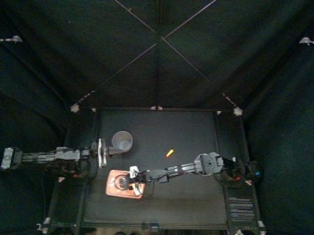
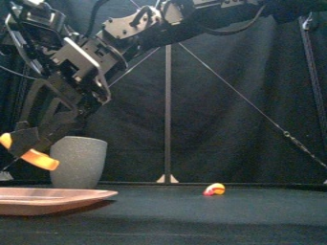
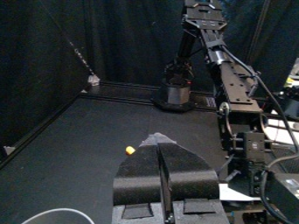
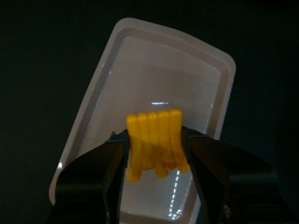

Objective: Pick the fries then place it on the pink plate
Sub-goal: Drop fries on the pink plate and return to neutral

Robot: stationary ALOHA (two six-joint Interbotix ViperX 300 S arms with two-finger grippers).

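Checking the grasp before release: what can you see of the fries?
The fries are one yellow-orange moulded piece, ribbed into several sticks, plastic by the look. The right gripper is shut on their sides, holding them in the air above the pink tray, touching nothing else.

Right arm (image 1: 196, 167) stretched past middle, right gripper (image 1: 131, 176) angled down, clamped on fries (image 4: 156, 140); left arm (image 1: 50, 158) resting at left, left gripper (image 3: 163, 166) closed.

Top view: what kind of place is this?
Probably a robot practice booth: black curtains hang around a small black table, and the right pincer holds toy fries above a pink tray.
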